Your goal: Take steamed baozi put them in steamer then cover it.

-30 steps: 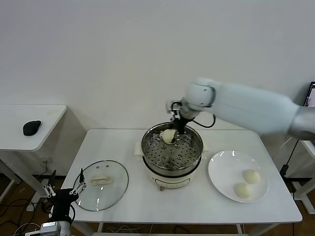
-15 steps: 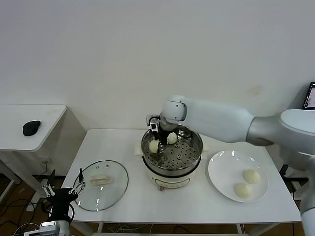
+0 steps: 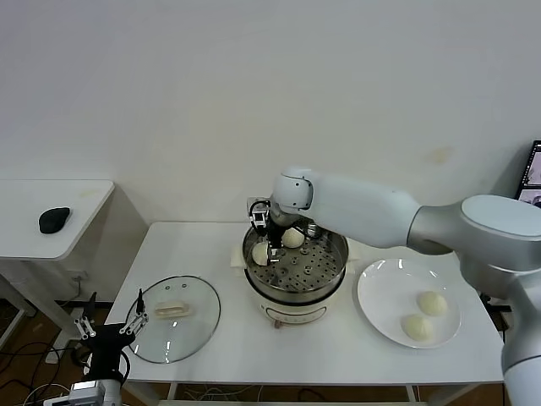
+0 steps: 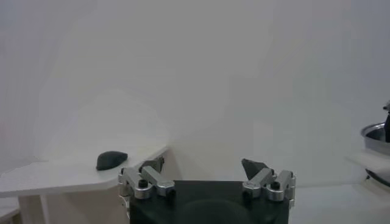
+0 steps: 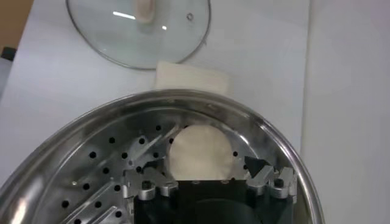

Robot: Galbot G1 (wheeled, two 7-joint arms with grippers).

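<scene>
Presently the right gripper (image 3: 263, 238) sits low over the left side of the steamer (image 3: 295, 269), the right arm reaching in from the robot's right across the pot. In the right wrist view its jaws stand spread, and one steamed baozi (image 5: 200, 152) lies on the perforated tray just ahead of the fingertips, not clamped. From the head view that bun (image 3: 259, 252) rests near the steamer's left rim, with a second bun (image 3: 292, 238) close by toward the back of the tray. Whether either finger touches the near bun cannot be told.

Two more buns (image 3: 432, 303) (image 3: 414, 326) lie near each other on the white plate (image 3: 382, 292), to the right of the steamer.

Cover (image 3: 173, 318): flat on the white table (image 3: 338, 351), left of the steamer, handle up, well apart from the pot. It shows also in the right wrist view, beyond the steamer's handle (image 5: 193, 78).

Left gripper (image 3: 108, 330): parked high off the table's front left corner, jaws wide apart, holding nothing. A dark computer mouse (image 3: 54, 220) lies on the side table (image 3: 80, 207) farther left.
</scene>
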